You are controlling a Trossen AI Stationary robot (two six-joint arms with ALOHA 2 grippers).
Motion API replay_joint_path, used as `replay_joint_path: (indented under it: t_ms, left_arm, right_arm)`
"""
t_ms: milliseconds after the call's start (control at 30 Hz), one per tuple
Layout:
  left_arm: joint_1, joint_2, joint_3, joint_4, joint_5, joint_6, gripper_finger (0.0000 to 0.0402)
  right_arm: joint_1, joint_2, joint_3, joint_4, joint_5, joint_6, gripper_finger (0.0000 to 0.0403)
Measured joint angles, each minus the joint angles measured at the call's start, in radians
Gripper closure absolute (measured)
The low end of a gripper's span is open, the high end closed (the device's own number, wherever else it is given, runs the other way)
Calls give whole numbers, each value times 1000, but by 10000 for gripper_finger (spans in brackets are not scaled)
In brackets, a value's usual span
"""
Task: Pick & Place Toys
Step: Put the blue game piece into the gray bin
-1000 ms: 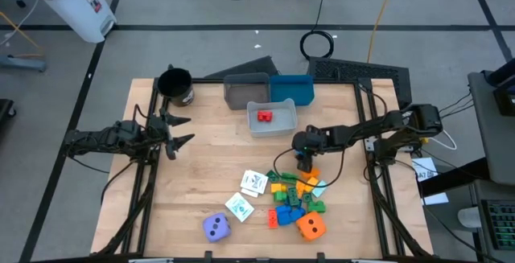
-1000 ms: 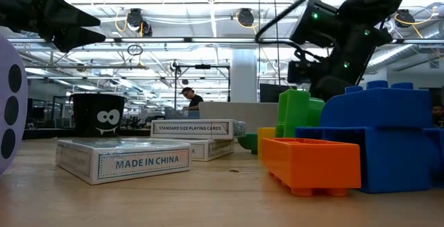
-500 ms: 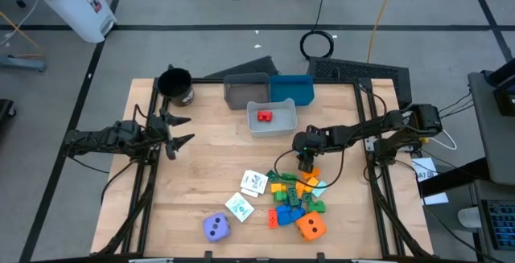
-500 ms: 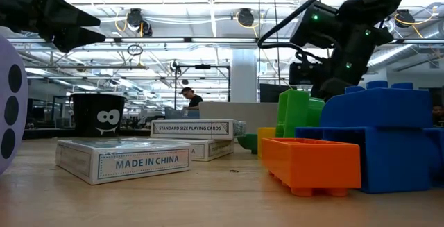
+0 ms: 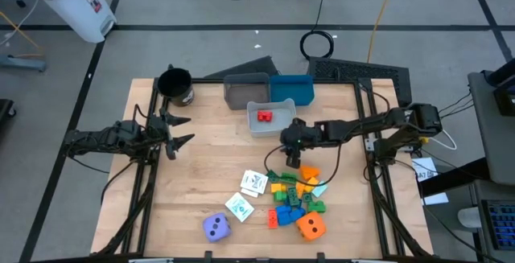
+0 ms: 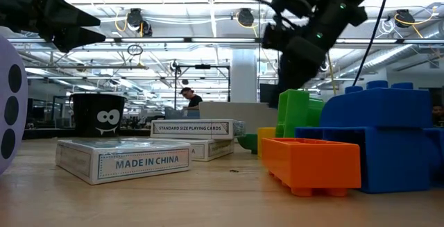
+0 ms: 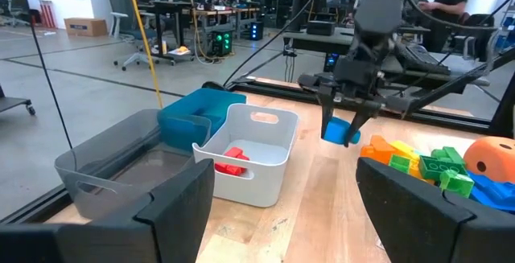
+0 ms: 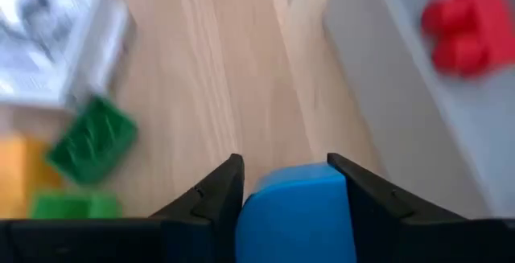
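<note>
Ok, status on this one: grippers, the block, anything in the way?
Right gripper shut on blue block, held above the table beside the white bin. Left gripper open, waiting at the table's left. Nothing between block and bin.

Two dark jointed arms, black cables looped alongside, green indicator lights, black-fingered end effectors

From my right wrist camera, my right gripper (image 8: 291, 184) has a blue block (image 8: 294, 215) pinched between its two dark fingers (image 8: 216, 192) at bottom center. A green block (image 8: 90, 141) lies at left on the wooden table (image 8: 233, 70), a white card pack (image 8: 56, 42) upper left. A red block (image 8: 465, 26) sits in the grey bin (image 8: 378, 62), upper right.
</note>
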State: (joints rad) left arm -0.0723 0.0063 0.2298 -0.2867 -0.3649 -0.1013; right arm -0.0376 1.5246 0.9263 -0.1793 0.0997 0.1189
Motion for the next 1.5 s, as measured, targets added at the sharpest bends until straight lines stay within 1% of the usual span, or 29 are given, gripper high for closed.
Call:
replay_joint_path:
  t_ms: [200, 433, 600, 733, 867, 1067, 1167, 1333, 1500]
  left_arm:
    - [0, 0, 0, 0, 0, 0, 91]
    - [0, 0, 0, 0, -1, 0, 91]
    - [0, 0, 0, 0, -1, 0, 91]
    - [0, 0, 0, 0, -1, 0, 91]
    - [0, 0, 0, 0, -1, 0, 91]
    - [0, 0, 0, 0, -3, 0, 91]
    - [0, 0, 0, 0, -3, 0, 91]
    - [0, 0, 0, 0, -2, 0, 91]
    - [0, 0, 0, 0, -2, 0, 91]
  right_arm:
    - [-54, 0, 27, 89, 0, -66, 250]
    - [-128, 0, 28, 275, 0, -124, 250]
    - [-200, 0, 27, 289, 0, -138, 250]
    - [-243, 0, -1, 288, 2, -132, 249]
    - [-254, 12, -44, 339, 0, -131, 239]
    - [-249, 11, -85, 430, 1, -131, 246]
    - [-248, 11, -96, 464, 0, -124, 241]
    - [-249, 11, -110, 465, 1, -124, 223]
    - [-249, 11, -115, 467, 1, -122, 220]
